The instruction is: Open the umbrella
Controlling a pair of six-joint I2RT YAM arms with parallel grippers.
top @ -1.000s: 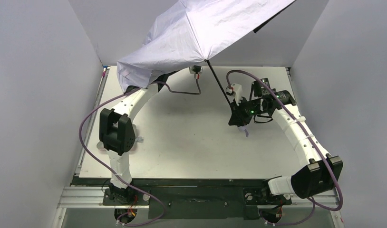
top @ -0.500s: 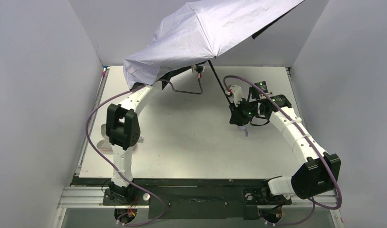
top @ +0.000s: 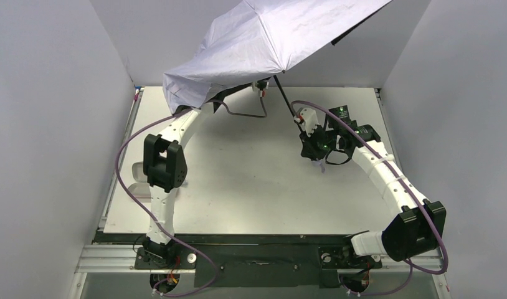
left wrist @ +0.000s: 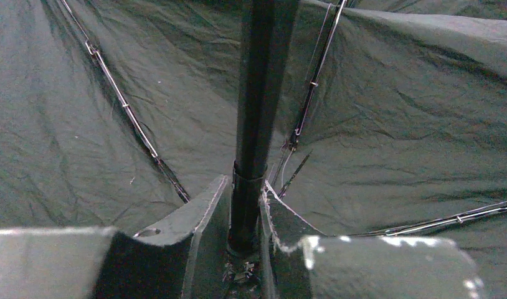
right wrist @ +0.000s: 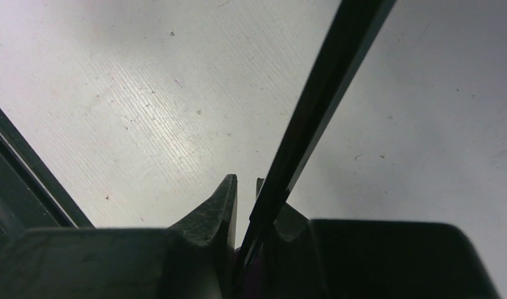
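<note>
The umbrella (top: pixel 282 37) is held in the air over the far part of the worktop (top: pixel 251 187). Its pale canopy is spread and tilted, with the low edge draped at far left and the high edge running out of the top of the overhead view. The thin black shaft (top: pixel 287 103) slopes down from under the canopy toward the right side. In the left wrist view the black lining (left wrist: pixel 413 112) fills the background, slack and creased, with thin metal ribs (left wrist: pixel 123 106) fanning out from the shaft.

Obstructions: the low canopy edge covers the left arm's wrist and tool in the overhead view. Grey enclosure walls (top: pixel 58 124) stand on three sides, and the canopy sits near the rear wall. A pale object (top: pixel 137 169) lies at the left edge of the worktop, partly hidden behind the left arm; it cannot be identified.

The left tool (left wrist: pixel 245 187) is under the canopy, fingers part open around the shaft, one each side. The left arm (top: pixel 170 143) rises from its base and reaches forward under the fabric, a purple cable (top: pixel 123 180) looping beside it.

The right tool (right wrist: pixel 246 184) is clamped on the lower shaft above the worktop. The right arm (top: pixel 388 180) arcs inward from its base, wrist turned to the left.
</note>
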